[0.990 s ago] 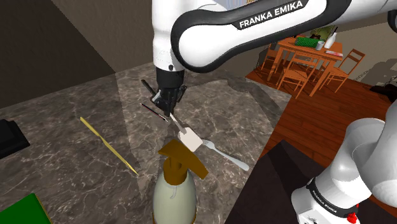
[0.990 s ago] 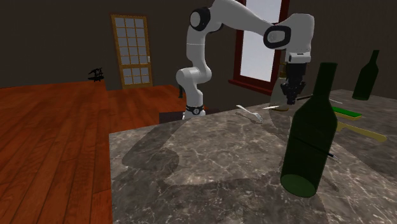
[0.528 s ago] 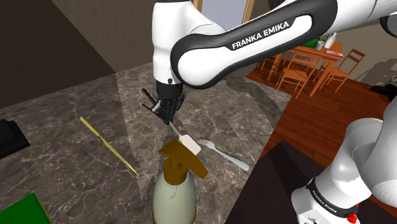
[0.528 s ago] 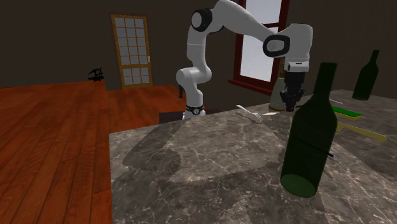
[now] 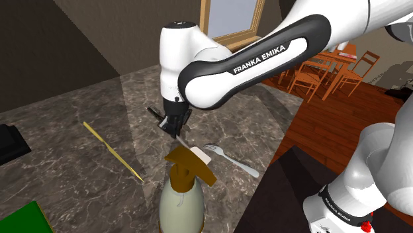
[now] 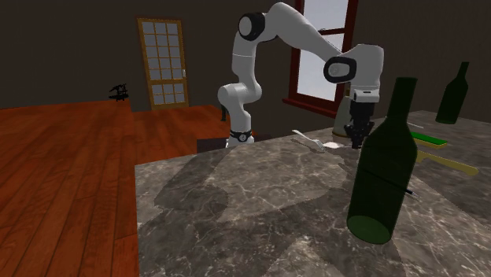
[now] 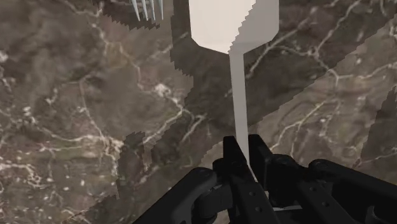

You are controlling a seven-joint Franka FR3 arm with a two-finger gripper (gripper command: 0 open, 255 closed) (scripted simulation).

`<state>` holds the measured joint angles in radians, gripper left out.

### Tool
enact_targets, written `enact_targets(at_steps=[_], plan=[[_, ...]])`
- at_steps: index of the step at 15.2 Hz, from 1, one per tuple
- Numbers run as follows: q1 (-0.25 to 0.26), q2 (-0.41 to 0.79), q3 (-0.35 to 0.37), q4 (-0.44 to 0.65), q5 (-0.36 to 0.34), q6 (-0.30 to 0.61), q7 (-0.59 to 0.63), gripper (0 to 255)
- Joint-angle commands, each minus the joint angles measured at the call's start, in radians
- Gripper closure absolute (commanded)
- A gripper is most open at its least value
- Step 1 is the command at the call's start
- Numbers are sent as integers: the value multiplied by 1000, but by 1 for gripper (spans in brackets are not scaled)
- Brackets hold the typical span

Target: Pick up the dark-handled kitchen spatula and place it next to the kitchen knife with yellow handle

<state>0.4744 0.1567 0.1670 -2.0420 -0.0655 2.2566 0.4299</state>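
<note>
In the shoulder view, far left of the fork (image 5: 231, 160), a black block (image 5: 10, 142) sits at the edge of the marbled counter (image 5: 79, 179). A green board (image 5: 20, 222) lies at the picture's lower left corner. Between these and the fork lies the knife (image 5: 112, 152), a thin yellow line well apart from the fork.

Nearer the fork, up and to its left, the gripper (image 5: 175, 131) points down at the counter, its jaws drawn narrow on the spatula (image 5: 197, 156). The spatula slants from the gripper toward the fork. Its dark handle sticks out on the side of the gripper away from the fork, and its pale blade ends just beside the fork's tines. I cannot tell whether the blade touches the counter. A pump bottle (image 5: 184, 198) with a brown top stands just left of the fork and nearer the camera. Right of the fork is the dark stand (image 5: 291, 185).

In the second exterior view the fork (image 6: 308, 140) comes first, with the spatula (image 6: 334, 145) blade just right of it and the gripper (image 6: 358, 142) next. A green bottle (image 6: 384, 173) stands in front, farther right. The knife (image 6: 450, 163) lies well right of the fork.

In the wrist view the gripper (image 7: 246, 149) clasps the thin shaft of the spatula (image 7: 234, 25), and the fork (image 7: 147, 7) tines sit just beside the blade.
</note>
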Motion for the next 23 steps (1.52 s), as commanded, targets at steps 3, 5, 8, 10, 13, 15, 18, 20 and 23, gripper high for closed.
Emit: enact_targets(at_steps=[3, 5, 8, 10, 13, 15, 18, 20, 23], plan=[[1, 30, -2, -22, -9, 52, 6, 255], [1, 30, -2, -22, -9, 52, 6, 255], [1, 30, -2, -22, -9, 52, 6, 255], [1, 30, -2, -22, -9, 52, 6, 255], [1, 30, -2, -22, -9, 52, 6, 0], [1, 30, -2, -22, -9, 52, 6, 0], [0, -9, 1, -2, 2, -7, -1, 0], [-1, -40, 3, 22, 11, -61, -7, 0], [-1, -40, 3, 22, 11, -61, -7, 0]])
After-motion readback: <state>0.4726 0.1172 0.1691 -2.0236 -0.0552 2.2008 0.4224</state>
